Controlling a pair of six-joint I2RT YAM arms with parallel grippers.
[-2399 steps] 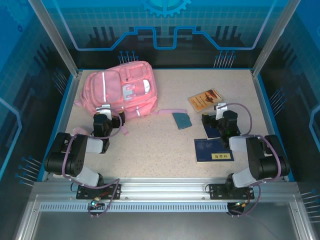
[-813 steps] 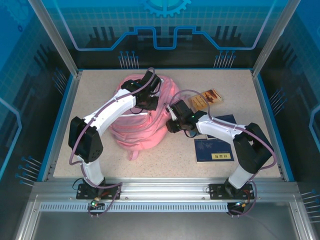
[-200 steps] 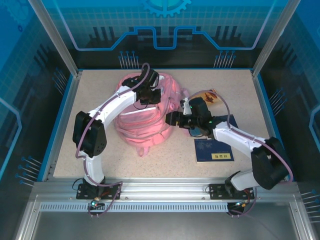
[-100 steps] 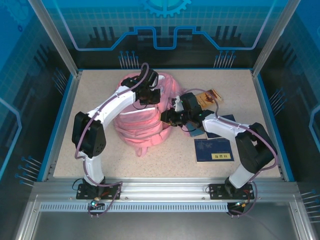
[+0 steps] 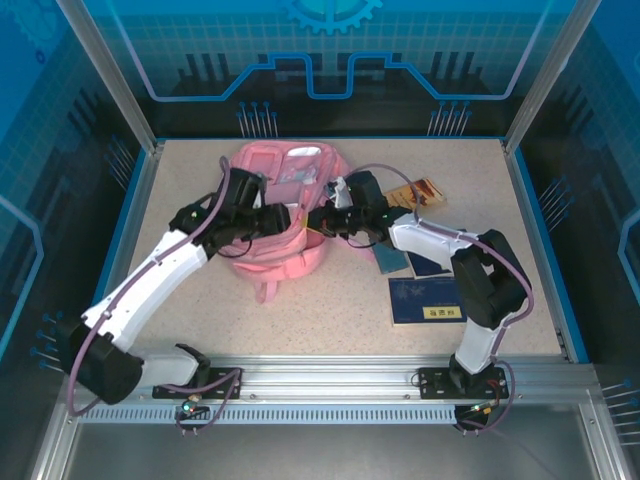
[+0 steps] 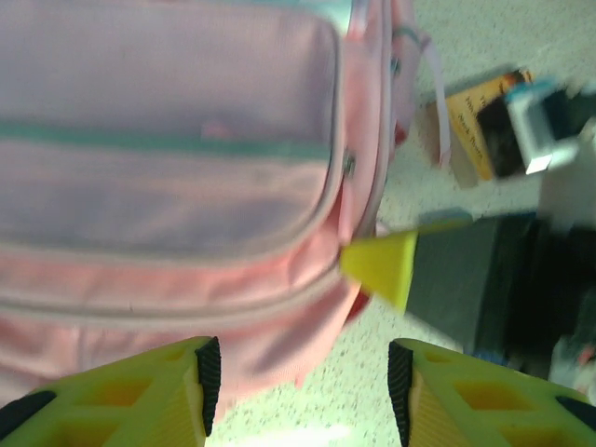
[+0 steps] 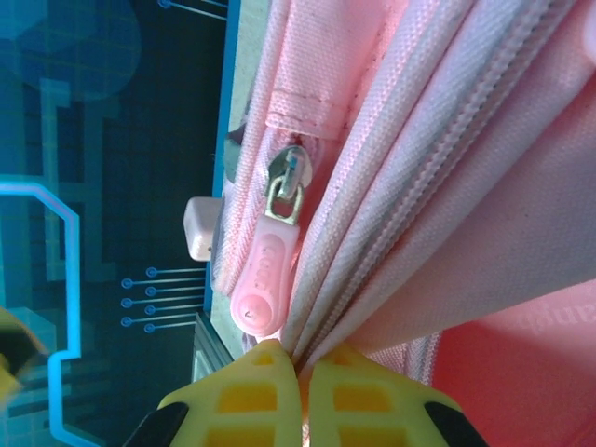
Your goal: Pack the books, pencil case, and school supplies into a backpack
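The speckled table (image 5: 330, 315) carries the backpack (image 5: 283, 255), three books (image 5: 427, 300) and a teal piece (image 5: 391, 259).

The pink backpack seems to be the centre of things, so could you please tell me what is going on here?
Two robot arms are working on the backpack. The right pincer is shut on a fold of its fabric beside a zipper pull. The left pincer is open at the backpack's front, holding nothing. The books lie on the table, not yet packed.
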